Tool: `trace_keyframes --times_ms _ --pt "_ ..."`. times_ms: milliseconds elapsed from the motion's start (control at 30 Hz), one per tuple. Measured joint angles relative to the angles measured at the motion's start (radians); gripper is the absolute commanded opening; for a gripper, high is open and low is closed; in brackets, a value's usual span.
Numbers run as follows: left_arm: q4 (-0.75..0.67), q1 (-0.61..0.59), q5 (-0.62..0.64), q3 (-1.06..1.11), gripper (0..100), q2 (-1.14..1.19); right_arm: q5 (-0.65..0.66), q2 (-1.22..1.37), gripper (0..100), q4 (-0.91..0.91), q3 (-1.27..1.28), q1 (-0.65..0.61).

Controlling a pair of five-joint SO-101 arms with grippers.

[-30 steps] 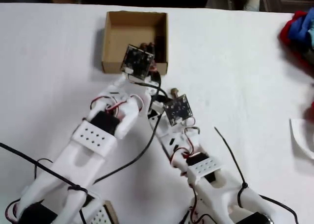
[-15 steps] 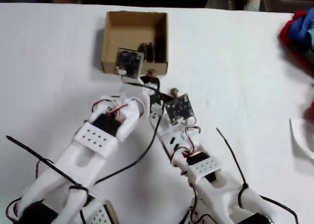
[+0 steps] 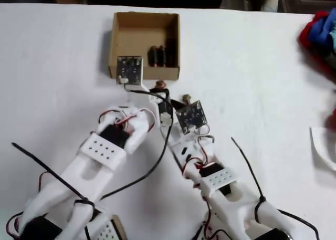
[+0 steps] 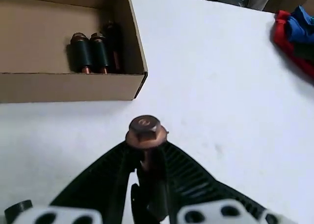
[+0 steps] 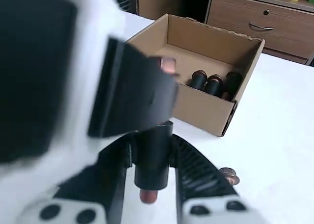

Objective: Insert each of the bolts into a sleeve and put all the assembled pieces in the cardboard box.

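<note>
The cardboard box (image 3: 137,36) sits near the far edge of the tabletop (image 3: 252,51), left of centre, with assembled pieces (image 3: 159,55) in its near right corner, the left pincer (image 4: 147,149) gripping a bolt (image 4: 144,131) just before that corner, the right pincer (image 5: 152,153) gripping a sleeve (image 5: 153,158) just to its right, and cloths (image 3: 320,32) at the far right corner.

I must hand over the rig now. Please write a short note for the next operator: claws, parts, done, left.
Left claw: shut on a bolt, just outside the cardboard box.
Right claw: shut on a black sleeve, next to the left claw.
Done: three assembled pieces lie in the box.
A second bolt lies on the table by the right claw.
To do: put the held bolt into the sleeve, box it, then handle the second bolt.
</note>
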Motion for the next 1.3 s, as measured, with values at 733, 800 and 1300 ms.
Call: trace_keyframes --times_ms 733,800,1300 --pt "-0.005 0.061 0.0 -0.005 16 -0.003 0.0 -0.046 2.0 -0.018 0.005 0.052" --pt "-0.002 0.063 0.0 -0.006 16 -0.002 0.002 -0.049 2.0 -0.02 0.005 0.054" --pt "0.015 0.032 0.002 -0.117 17 -0.025 0.0 -0.008 2.0 -0.021 0.003 0.057"
